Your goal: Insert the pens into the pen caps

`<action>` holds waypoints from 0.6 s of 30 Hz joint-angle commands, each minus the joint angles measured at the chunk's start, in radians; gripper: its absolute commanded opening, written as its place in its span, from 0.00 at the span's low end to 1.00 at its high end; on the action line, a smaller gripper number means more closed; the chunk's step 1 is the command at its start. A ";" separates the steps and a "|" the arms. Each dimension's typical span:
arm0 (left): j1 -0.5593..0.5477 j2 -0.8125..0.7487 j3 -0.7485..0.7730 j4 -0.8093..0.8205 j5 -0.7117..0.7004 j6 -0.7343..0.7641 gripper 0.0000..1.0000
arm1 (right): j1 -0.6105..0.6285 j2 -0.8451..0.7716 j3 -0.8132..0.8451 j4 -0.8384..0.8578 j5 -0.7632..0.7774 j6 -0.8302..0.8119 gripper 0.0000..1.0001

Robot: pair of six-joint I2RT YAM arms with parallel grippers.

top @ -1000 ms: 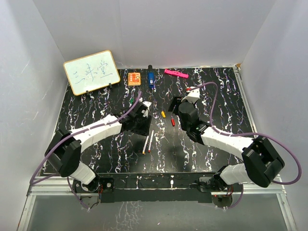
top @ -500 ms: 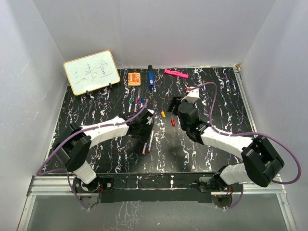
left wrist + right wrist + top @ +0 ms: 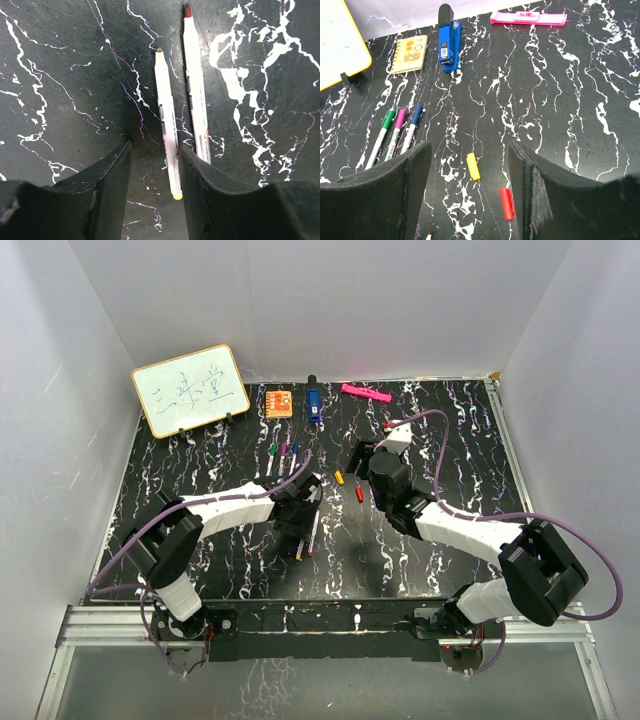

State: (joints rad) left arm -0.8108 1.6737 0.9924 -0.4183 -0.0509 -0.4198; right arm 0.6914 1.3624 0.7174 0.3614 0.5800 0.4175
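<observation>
The left fingers [image 3: 107,190] are open and sit low over the black tabletop [image 3: 60,75]. Two pens with no caps lie there side by side. The yellow pen [image 3: 167,125] lies in the gap between the fingers, close to one of them. The red pen [image 3: 196,90] is just beside it, and its back end goes under that same finger. I think the fingers are spread like this so they can close on the yellow pen and lift it. The red pen is so near that it could get pushed or pinched too.

The right fingers [image 3: 380,200] are open as well and hold nothing. They hang over the yellow cap [image 3: 473,166] and the red cap [image 3: 507,203]. The caps lie flat, near each other but not touching. Both sit in the gap, so I cannot tell which one this arm wants. It looks ready to take a cap, so that a pen and a cap can meet.

Farther back, the green pen [image 3: 382,131], the pink pen [image 3: 396,130] and the blue pen [image 3: 412,125] lie in a neat row. Their caps are already on, so I think only two pens are left to do.
</observation>
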 commanded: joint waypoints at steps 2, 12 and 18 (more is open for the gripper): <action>-0.012 0.025 -0.012 -0.008 -0.034 -0.001 0.40 | -0.005 0.000 0.051 0.028 -0.001 0.005 0.60; -0.024 0.086 -0.003 -0.063 -0.120 0.000 0.37 | -0.005 0.012 0.052 0.036 -0.003 0.005 0.60; -0.024 0.140 0.025 -0.145 -0.188 0.015 0.31 | -0.004 0.012 0.047 0.035 0.002 0.003 0.59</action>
State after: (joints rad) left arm -0.8364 1.7306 1.0340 -0.4610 -0.1459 -0.4206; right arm 0.6914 1.3811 0.7227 0.3614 0.5758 0.4206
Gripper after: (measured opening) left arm 0.320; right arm 0.598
